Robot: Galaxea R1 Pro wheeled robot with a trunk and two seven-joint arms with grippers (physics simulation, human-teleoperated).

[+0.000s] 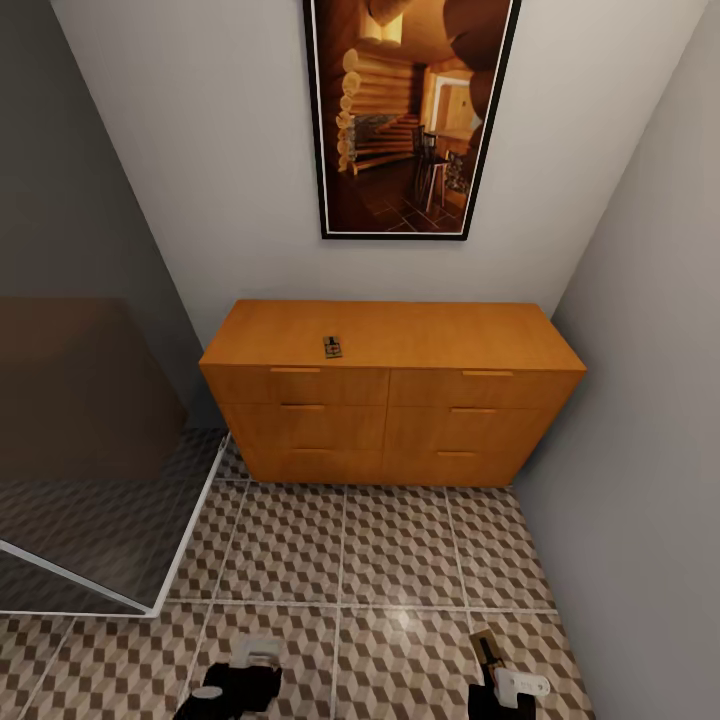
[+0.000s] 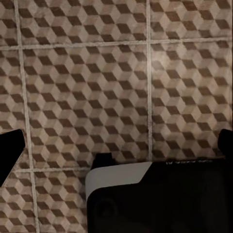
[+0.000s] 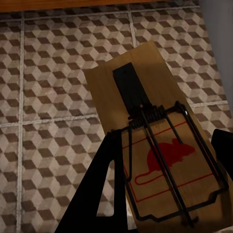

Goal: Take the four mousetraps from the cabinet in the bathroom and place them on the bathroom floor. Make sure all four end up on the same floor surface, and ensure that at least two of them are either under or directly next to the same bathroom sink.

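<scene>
The right gripper (image 3: 165,194) holds a mousetrap (image 3: 155,141) between its two dark fingers (image 3: 92,189), closed on the flat board. The board is tan wood with a black wire spring and a red mouse drawn on it. In the head view the same trap (image 1: 487,648) pokes up from the right gripper (image 1: 500,690) near the lower edge, above the bathroom floor (image 1: 400,560).

The left gripper (image 2: 116,145) hangs over the tiles with nothing between its fingers. One dark tip shows at each side of its wrist view, far apart, so it is open. In the head view the left gripper (image 1: 235,685) sits low over the floor too.

The floor has big square tiles with little brown, beige and white cubes and pale lines between them. It runs wide and bare from the grippers up to the cabinet (image 1: 390,395).

The cabinet is orange-brown wood with two columns of drawers. All the drawers are shut. One second mousetrap (image 1: 332,347) lies on the cabinet top, near the front edge and a bit left of the middle.

A gray wall (image 1: 640,400) stands close on the right, touching the cabinet's end. On the left a glass panel (image 1: 90,480) with a white frame cuts across the floor. A picture (image 1: 410,115) in a dark frame hangs on the back wall above the cabinet.
</scene>
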